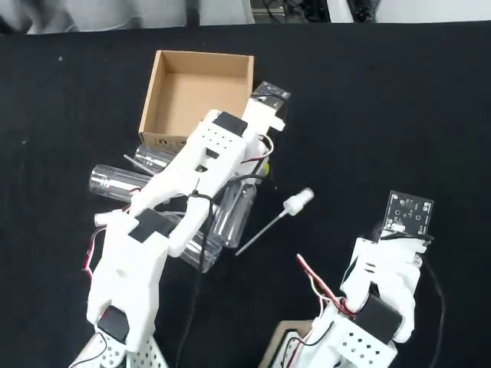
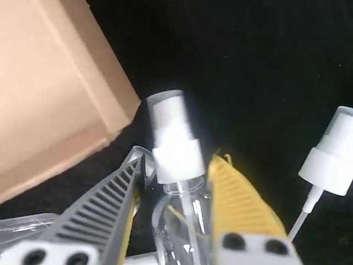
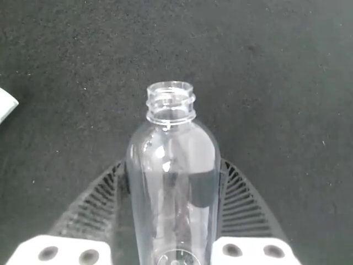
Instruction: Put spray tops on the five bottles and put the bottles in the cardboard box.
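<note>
Cardboard box open-topped | left gripper part open around sprayer-topped bottle | right gripper clamps uncapped bottle

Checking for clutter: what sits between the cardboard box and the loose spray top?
In the left wrist view, the capped bottle between the left claw's open fingers sits between the box and that spray top.
</note>
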Motion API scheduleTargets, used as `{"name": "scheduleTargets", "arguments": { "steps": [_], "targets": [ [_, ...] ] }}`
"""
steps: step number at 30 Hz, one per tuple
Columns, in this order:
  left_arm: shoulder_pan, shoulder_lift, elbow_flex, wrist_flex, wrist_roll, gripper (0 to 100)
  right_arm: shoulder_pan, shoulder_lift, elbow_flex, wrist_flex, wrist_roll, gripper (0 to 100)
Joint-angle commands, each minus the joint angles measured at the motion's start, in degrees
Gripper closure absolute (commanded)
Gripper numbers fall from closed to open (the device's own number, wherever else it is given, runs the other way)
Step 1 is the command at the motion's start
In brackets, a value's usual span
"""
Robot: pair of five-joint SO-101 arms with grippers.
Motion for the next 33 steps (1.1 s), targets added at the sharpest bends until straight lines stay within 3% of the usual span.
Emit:
{"name": "scheduleTargets", "arguments": {
  "steps": [1,6,12,17,25,29,33],
  "targets": [
    [0.48,-1.14,-3.38,0.18,0.18,84,1.14,-4.62,-0.31,-1.67,-0.09,91.0],
    [0.13,-1.58,-3.47,0.79,0.35,85,1.14,-4.62,-0.31,-1.76,-0.09,91.0],
    [0.22,-2.73,-8.57,9.32,0.44,85,1.14,-4.62,-0.31,-1.76,-0.09,91.0],
    [-0.04,-2.73,-14.81,14.95,0.18,94,1.14,-4.62,-0.31,-1.76,-0.09,91.0],
    [0.13,-2.73,-21.23,21.89,0.35,95,1.14,-4.62,-0.31,-1.76,-0.09,91.0],
    [0.22,-2.11,-21.67,22.33,0.18,94,1.14,-4.62,-0.31,-1.76,-0.09,91.0],
    [0.57,-2.02,-21.58,22.15,0.79,83,1.14,-4.62,-0.31,-1.76,-0.09,91.0]
  ]
}}
